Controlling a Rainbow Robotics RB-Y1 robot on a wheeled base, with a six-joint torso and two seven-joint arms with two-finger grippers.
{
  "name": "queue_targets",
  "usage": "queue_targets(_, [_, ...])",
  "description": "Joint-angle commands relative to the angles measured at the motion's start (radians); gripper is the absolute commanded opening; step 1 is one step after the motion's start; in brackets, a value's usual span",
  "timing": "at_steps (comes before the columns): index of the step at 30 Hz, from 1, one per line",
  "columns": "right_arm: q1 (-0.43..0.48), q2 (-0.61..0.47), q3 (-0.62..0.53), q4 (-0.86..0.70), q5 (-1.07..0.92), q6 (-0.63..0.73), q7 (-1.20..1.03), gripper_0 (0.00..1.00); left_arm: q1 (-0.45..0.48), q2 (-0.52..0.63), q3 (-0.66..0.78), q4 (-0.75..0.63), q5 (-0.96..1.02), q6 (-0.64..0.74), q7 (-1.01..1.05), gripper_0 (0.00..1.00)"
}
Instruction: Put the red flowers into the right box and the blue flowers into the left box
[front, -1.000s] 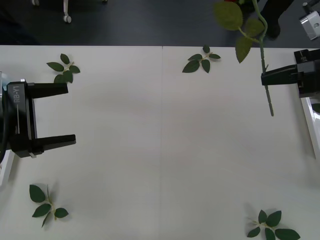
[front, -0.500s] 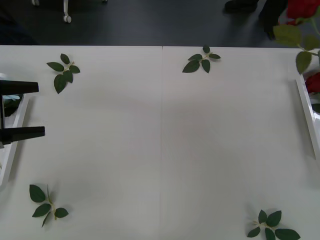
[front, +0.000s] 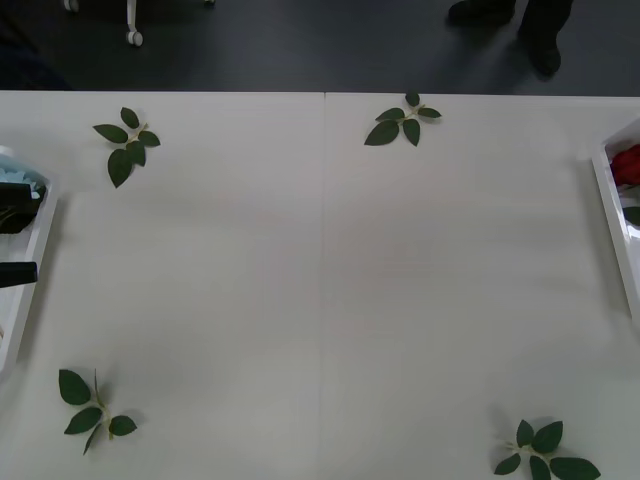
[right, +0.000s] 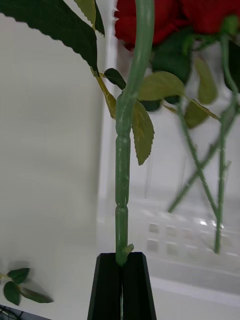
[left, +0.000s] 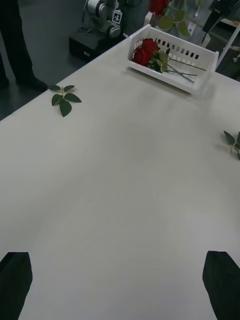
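Note:
My right gripper is shut on the green stem of a red flower, held slanting over the right box. More red flowers lie in that white box. In the front view the right box sits at the right edge with a red bloom inside. The left box is at the left edge, holding a pale blue flower. My left gripper is open and empty beside it, one black fingertip over the rim. From there, the held rose hangs above the far box.
Loose green leaf sprigs lie on the white table: back left, back middle, front left and front right. A person's legs stand beyond the far edge.
The right gripper carried the rose to the right, out of the front view and over the right box. The left gripper drew back left to the table's edge, still open.

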Motion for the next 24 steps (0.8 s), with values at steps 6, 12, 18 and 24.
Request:
queue_targets(6, [-0.022, -0.004, 0.005, 0.061, 0.178, -0.089, -0.036, 0.0, -0.018, 0.019, 0.025, 0.011, -0.014, -0.008, -0.035, 1.0])
queue_targets(12, [-0.028, 0.022, 0.005, 0.061, 0.283, -0.143, -0.06, 0.0, -0.018, 0.019, 0.025, 0.011, -0.014, -0.008, -0.035, 1.0])
queue_targets(18, [-0.028, 0.025, 0.005, 0.058, 0.302, -0.225, -0.166, 0.0, -0.018, 0.019, 0.025, 0.011, -0.014, -0.008, -0.035, 1.0])
queue_targets(24, [-0.041, 0.044, 0.005, 0.058, 0.32, -0.271, -0.181, 0.0, -0.018, 0.019, 0.025, 0.011, -0.014, -0.008, -0.035, 1.0])
